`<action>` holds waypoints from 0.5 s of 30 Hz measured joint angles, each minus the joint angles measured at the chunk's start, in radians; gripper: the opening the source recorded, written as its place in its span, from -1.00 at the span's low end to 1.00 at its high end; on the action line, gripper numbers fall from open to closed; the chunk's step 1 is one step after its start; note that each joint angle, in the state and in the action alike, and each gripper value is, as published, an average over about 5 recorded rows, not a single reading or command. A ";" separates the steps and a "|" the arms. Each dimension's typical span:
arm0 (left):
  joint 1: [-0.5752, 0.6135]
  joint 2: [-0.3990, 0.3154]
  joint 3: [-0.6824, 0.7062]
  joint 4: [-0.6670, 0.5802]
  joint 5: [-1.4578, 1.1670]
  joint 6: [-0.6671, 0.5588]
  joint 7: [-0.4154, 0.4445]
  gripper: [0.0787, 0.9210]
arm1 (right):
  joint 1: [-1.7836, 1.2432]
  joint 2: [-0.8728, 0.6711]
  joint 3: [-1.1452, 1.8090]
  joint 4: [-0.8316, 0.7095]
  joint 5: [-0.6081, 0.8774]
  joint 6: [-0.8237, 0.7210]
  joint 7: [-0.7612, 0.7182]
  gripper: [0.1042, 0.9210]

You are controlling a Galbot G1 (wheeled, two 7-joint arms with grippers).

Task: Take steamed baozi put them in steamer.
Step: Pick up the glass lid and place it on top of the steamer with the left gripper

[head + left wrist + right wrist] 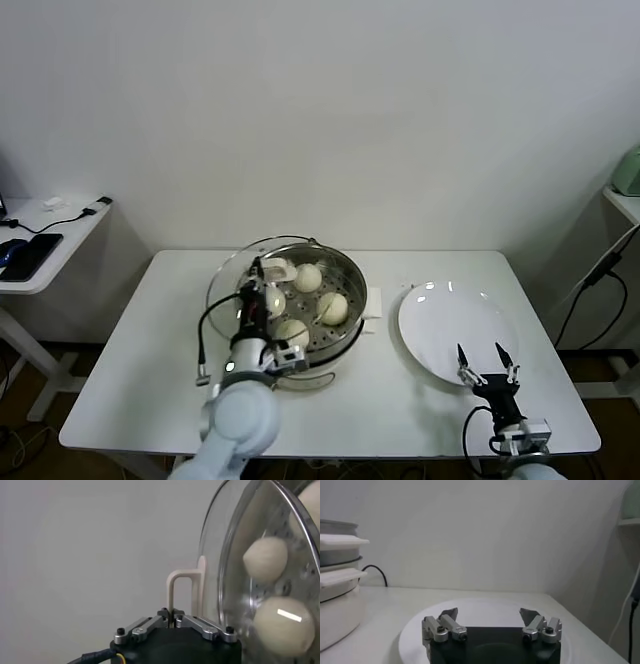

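Head view has four baozi [331, 307] sitting in the steamer [352, 272] mid-bench. The left wrist view only catches two or so, seen through the glass lid [235, 570], which looks tilted up on edge at the steamer's left rim. Left tool [171, 616] is clamped tight on the lid's white handle [186, 592]. Right tool [484, 358] sits wide open, holding nothing, over the white plate [450, 322] near the bench's front right

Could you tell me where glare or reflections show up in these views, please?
Head view: ceiling lights glint on the white plate. Left wrist view: a bright streak sits on a bun seen through the tilted glass lid. Right wrist view: no marked glare.
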 measured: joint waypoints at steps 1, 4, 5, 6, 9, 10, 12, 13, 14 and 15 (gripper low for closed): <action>-0.006 -0.010 0.012 0.008 0.009 0.004 0.001 -0.88 | -0.001 0.000 0.001 0.000 0.000 0.001 0.000 0.76; -0.021 -0.036 0.039 0.032 0.031 0.016 0.003 -0.88 | -0.003 0.002 0.003 0.001 0.001 0.006 0.002 0.76; -0.025 -0.044 0.047 0.039 0.038 0.019 0.003 -0.88 | -0.003 0.003 0.004 0.001 0.002 0.007 0.003 0.76; -0.028 -0.052 0.055 0.047 0.044 0.021 0.003 -0.88 | -0.003 0.004 0.004 0.001 0.002 0.008 0.004 0.76; -0.034 -0.069 0.074 0.065 0.064 0.024 0.004 -0.88 | -0.003 0.006 0.005 0.000 0.002 0.012 0.008 0.76; -0.035 -0.074 0.080 0.071 0.071 0.024 0.004 -0.88 | -0.002 0.007 0.006 -0.001 0.002 0.014 0.009 0.76; -0.037 -0.084 0.090 0.082 0.083 0.024 0.005 -0.88 | -0.001 0.008 0.006 -0.003 0.002 0.018 0.012 0.76; -0.038 -0.087 0.094 0.088 0.090 0.023 0.005 -0.88 | 0.001 0.009 0.006 -0.004 0.002 0.019 0.014 0.76; -0.040 -0.090 0.098 0.093 0.097 0.022 0.005 -0.88 | 0.002 0.010 0.006 -0.005 0.003 0.021 0.015 0.76; -0.043 -0.092 0.100 0.099 0.103 0.021 0.005 -0.88 | 0.002 0.010 0.006 -0.005 0.003 0.022 0.017 0.76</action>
